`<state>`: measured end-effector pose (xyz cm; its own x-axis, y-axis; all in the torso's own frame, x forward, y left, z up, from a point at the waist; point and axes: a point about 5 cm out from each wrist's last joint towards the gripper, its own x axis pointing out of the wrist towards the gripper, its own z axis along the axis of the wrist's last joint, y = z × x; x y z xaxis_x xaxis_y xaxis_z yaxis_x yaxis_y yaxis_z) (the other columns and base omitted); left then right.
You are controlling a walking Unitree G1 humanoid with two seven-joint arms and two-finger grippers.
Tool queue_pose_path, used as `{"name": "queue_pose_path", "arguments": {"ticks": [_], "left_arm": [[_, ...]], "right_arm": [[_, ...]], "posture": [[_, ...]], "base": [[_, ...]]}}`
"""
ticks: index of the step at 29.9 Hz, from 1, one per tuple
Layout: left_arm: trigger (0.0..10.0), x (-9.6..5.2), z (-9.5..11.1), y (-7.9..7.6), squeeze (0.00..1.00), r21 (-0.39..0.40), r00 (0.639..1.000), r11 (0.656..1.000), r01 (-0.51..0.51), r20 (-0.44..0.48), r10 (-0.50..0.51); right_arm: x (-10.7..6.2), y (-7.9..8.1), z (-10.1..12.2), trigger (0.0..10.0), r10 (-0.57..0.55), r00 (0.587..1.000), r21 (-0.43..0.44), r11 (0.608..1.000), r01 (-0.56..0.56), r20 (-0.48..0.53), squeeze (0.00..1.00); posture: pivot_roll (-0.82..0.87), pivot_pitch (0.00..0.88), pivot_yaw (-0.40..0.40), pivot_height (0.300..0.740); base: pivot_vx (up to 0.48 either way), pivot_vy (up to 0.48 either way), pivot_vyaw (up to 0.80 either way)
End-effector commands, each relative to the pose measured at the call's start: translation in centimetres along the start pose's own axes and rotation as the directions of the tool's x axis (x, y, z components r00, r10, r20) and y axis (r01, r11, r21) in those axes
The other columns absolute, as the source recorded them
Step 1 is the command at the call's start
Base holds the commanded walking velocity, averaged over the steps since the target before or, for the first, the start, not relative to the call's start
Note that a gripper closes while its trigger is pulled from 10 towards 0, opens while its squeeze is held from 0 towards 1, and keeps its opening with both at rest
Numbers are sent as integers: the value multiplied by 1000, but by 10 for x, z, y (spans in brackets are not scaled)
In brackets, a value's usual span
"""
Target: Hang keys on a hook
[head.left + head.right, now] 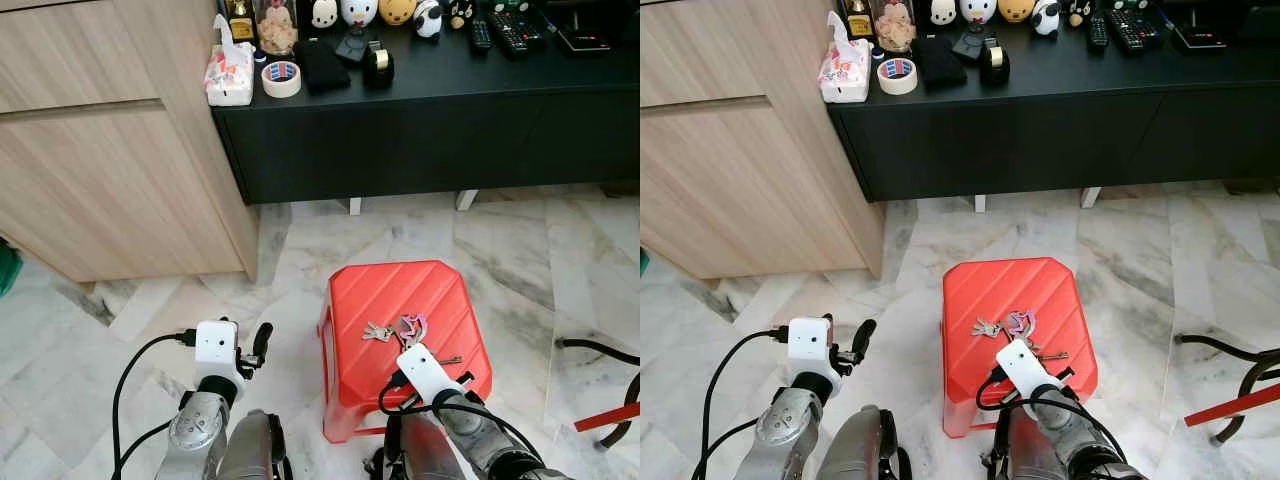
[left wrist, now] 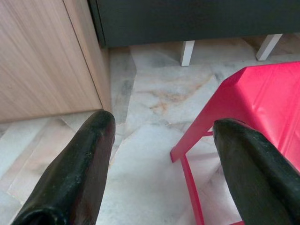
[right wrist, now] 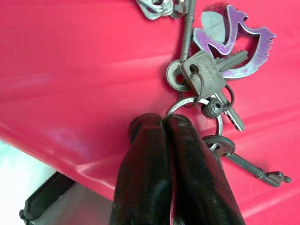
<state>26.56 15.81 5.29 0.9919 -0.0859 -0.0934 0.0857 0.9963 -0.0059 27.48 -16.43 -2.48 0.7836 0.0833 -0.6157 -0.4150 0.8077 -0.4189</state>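
A bunch of keys (image 3: 206,79) with a purple butterfly-shaped fob (image 3: 234,44) lies on top of a red plastic stool (image 1: 400,290). The bunch also shows in the head views as keys (image 1: 400,330). My right gripper (image 3: 165,123) is at the stool's near edge, its black fingers shut on the bunch's metal ring. The keys still rest on the red surface. My left gripper (image 2: 161,136) is open and holds nothing. It hangs low over the marble floor to the left of the stool, as the left gripper (image 1: 245,345) in the head view.
A wooden cabinet (image 1: 110,160) stands at the left. A black sideboard (image 1: 430,120) runs along the back, carrying a tape roll (image 1: 281,78), a tissue pack (image 1: 229,75), remotes and figurines. Black curved metal furniture legs and a red bar (image 1: 605,415) lie at the right.
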Motion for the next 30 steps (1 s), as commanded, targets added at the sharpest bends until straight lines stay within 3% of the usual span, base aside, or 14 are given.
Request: {"name": "queue_pose_path", "arguments": {"ticks": [1, 4, 12, 15, 18, 21, 22, 23, 24, 25, 27, 28, 29, 30], "left_arm": [[10000, -1, -7, 2, 0, 11, 999, 1000, -14, -32, 14], [10000, 0, -7, 2, 0, 10, 999, 1000, -15, -30, 15], [10000, 6, -6, 4, 0, 10, 999, 1000, -21, -27, 21], [10000, 13, -6, 4, 0, 14, 999, 1000, -21, -25, 22], [10000, 16, -5, 4, 0, 17, 999, 1000, -21, -24, 22], [10000, 23, -3, 5, 0, 62, 1000, 998, -5, -21, 6], [10000, 25, -2, 6, 0, 67, 1000, 998, -3, -21, 5], [10000, 25, -2, 6, 0, 67, 1000, 998, -3, -21, 5], [10000, 27, -1, 6, 0, 69, 1000, 998, -4, -18, 5], [10000, 28, -1, 7, 0, 71, 1000, 997, -4, -16, 6], [10000, 33, 1, 10, 0, 78, 1000, 997, -5, -12, 6], [10000, 33, 1, 10, 0, 78, 1000, 997, -5, -12, 6], [10000, 34, 2, 10, 0, 82, 1000, 997, -1, -9, 2], [10000, 35, 2, 10, 0, 84, 1000, 996, 0, -8, 0]], "right_arm": [[-2, -8, -11, 0, -49, 997, 44, 998, 52, -51, 0], [-2, -13, -9, 0, -77, 996, 58, 995, 80, -38, 0], [-2, -30, 3, 0, -174, 984, 248, 955, 161, 30, 0], [-2, -38, 9, 0, -220, 973, 423, 889, 173, 64, 0], [-2, -39, 12, 0, -224, 971, 491, 857, 158, 78, 0], [-1, -43, 22, 0, -233, 964, 694, 715, 82, 126, 0], [0, -46, 25, 0, -246, 960, 764, 643, 59, 133, 0], [0, -46, 25, 0, -246, 960, 764, 643, 59, 133, 0], [0, -52, 28, 0, -267, 953, 837, 546, 30, 140, 0], [0, -55, 30, 0, -281, 949, 878, 479, 9, 144, 0], [0, -63, 40, 0, -314, 932, 977, 173, -129, 178, 0], [0, -63, 40, 0, -314, 932, 977, 173, -129, 178, 0], [1, -65, 43, 0, -325, 928, 982, 83, -167, 185, 0], [1, -66, 43, 0, -326, 926, 982, 47, -183, 188, 0]], "posture": [[83, 223, 15, 646], [82, 221, 14, 646], [70, 192, 5, 646], [51, 143, 3, 646], [45, 131, 3, 646], [36, 99, 3, 646], [34, 77, 9, 646], [34, 77, 9, 646], [32, 69, 10, 646], [31, 66, 12, 646], [24, 41, 21, 646], [24, 41, 21, 646], [20, 32, 23, 646], [20, 30, 23, 646]], "base": [[0, 0, 0], [0, 0, 0], [0, 0, 0], [0, 0, 0], [0, 0, 0], [0, 0, 0], [0, 0, 0], [0, 0, 0], [0, 0, 0], [0, 0, 0], [0, 0, 0], [0, 0, 0], [0, 0, 0], [0, 0, 0]]}}
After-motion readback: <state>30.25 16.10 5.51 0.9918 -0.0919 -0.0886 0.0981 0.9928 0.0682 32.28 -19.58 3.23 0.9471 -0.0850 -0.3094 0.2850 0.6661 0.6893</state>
